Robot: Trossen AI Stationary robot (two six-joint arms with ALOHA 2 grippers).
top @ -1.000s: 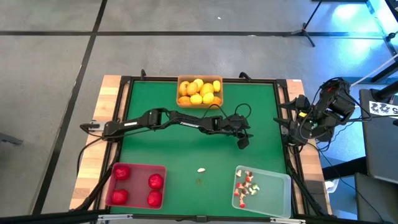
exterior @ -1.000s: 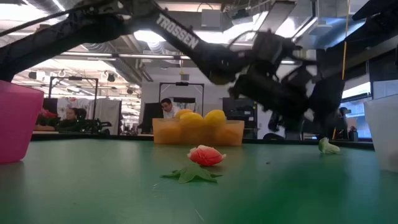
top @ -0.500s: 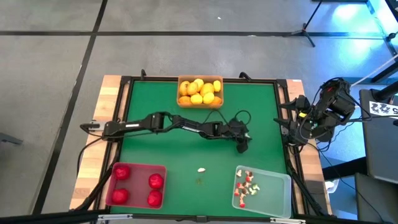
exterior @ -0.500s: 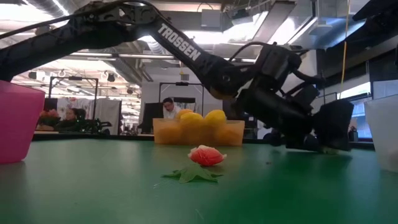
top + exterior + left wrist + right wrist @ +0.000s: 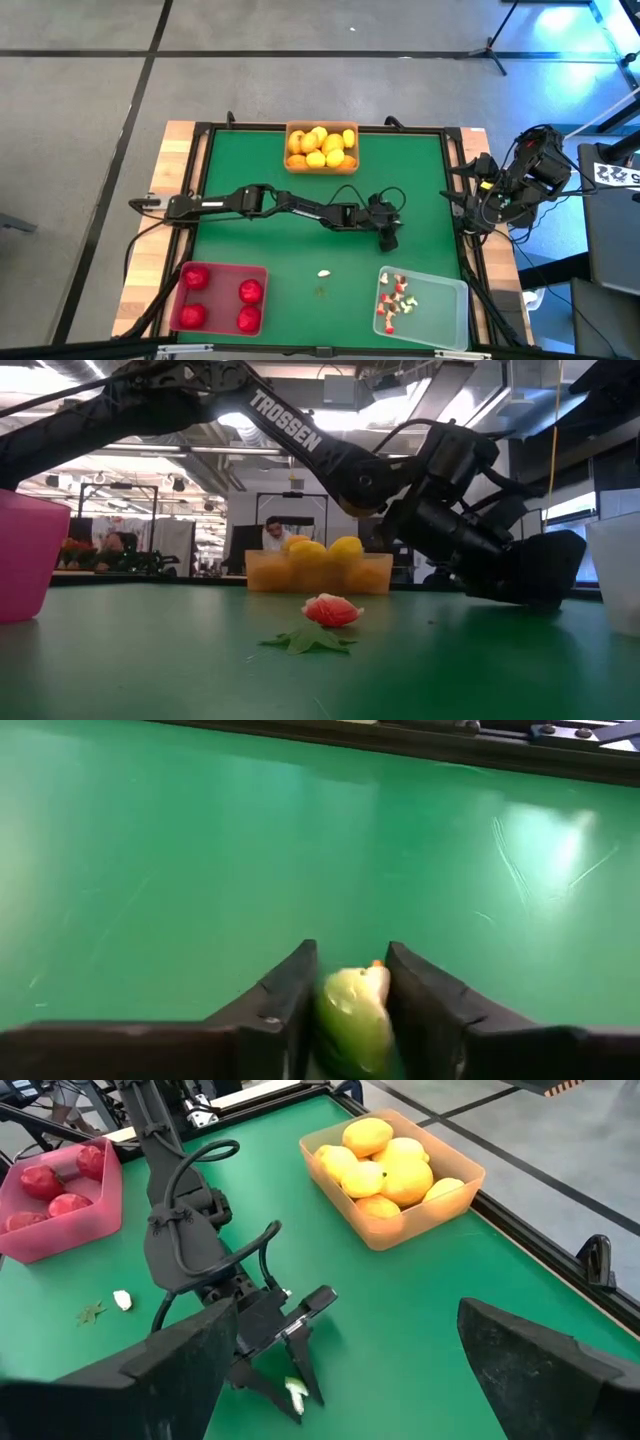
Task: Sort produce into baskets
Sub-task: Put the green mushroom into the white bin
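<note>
Fingers (image 5: 285,1010) of the left gripper (image 5: 345,1005) stand narrowly parted on either side of a pale green-and-white produce bit (image 5: 352,1020), both pads at or almost at its sides, tips down on the green mat (image 5: 260,160). Whether the pinch is complete cannot be told.

Landmark: the clear whitish basket (image 5: 445,320), at the mat's near right corner.
- Left gripper (image 5: 388,238) sits just beyond that basket's far left corner, apart from it, arm stretched low across the mat from the left side.
- Inside the basket: a scatter of whitish-and-red bits (image 5: 397,297).
- To the basket's left, on bare mat: a small whitish-and-red piece (image 5: 324,273), with a green leaf scrap (image 5: 320,292) just nearer than it. Both lie apart from the gripper. In the low view the piece (image 5: 331,610) and leaf (image 5: 305,641) lie in front of the arm.
- Farther left, the near left corner: red basket (image 5: 180,295) holding four red round fruits (image 5: 249,292).
- Far from the basket, at the mat's far edge, mid-width: orange-tan basket (image 5: 350,128) heaped with yellow and orange fruits (image 5: 318,148).
- Right gripper (image 5: 480,205) waits off the mat's right edge, beyond the basket, fingers (image 5: 150,1370) spread wide, nothing between them.
- Beyond the table, low view: a person (image 5: 268,534) seated in the room behind.
</note>
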